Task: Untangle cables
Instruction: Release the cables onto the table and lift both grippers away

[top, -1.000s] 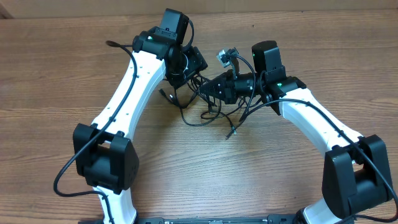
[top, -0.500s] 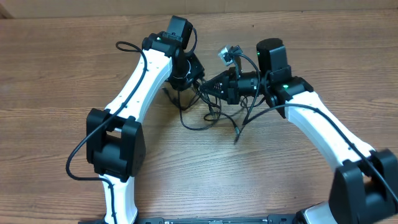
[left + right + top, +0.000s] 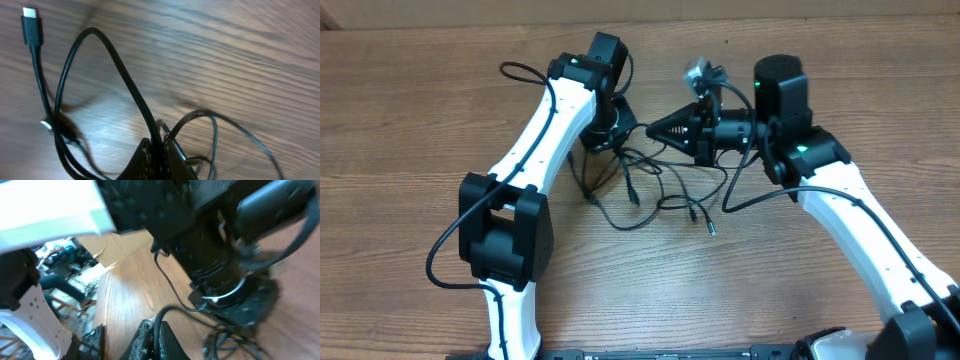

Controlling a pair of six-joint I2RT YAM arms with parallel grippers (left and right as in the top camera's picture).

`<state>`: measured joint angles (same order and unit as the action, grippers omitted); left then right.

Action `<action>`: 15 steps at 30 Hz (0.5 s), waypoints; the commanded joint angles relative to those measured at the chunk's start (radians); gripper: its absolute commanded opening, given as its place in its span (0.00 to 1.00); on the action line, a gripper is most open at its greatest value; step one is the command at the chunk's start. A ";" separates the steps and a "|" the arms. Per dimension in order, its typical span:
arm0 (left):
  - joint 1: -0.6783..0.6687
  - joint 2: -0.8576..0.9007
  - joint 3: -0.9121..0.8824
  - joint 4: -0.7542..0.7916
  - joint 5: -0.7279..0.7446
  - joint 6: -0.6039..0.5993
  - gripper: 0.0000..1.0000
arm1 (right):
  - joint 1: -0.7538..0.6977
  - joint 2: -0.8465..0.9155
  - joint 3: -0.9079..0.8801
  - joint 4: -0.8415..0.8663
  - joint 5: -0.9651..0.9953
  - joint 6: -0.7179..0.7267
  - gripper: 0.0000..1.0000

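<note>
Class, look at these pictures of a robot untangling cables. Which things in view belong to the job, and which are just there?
Belongs to the job:
- cables, thin and black, in a tangle
- left gripper, shut on a cable
- right gripper, shut on a cable

Just there:
- wooden table
- thicker wires running along the arms

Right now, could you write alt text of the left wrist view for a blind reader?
The left gripper, at the bottom edge, is shut on a loop of thin black cable arching over the brown wooden table. Another black cable ends in a silver-tipped plug at the upper left.
</note>
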<state>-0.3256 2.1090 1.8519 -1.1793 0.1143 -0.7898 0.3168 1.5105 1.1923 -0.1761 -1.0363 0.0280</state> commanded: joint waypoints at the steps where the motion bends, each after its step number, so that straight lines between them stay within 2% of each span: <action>1: 0.055 0.018 0.015 -0.032 -0.112 0.035 0.04 | -0.038 -0.104 0.032 0.026 -0.019 -0.007 0.04; 4: 0.093 0.017 0.015 -0.075 -0.085 0.047 0.10 | -0.068 -0.135 0.032 0.024 -0.011 -0.006 0.04; 9: 0.153 0.018 0.015 -0.084 0.146 0.240 0.23 | -0.112 -0.145 0.032 0.000 0.040 0.002 0.04; 15: 0.187 0.017 0.015 -0.084 0.174 0.252 0.29 | -0.114 -0.143 0.032 -0.072 0.119 0.001 0.04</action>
<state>-0.1379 2.1151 1.8568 -1.2610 0.2363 -0.5900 0.2035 1.3682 1.2060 -0.2405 -0.9600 0.0273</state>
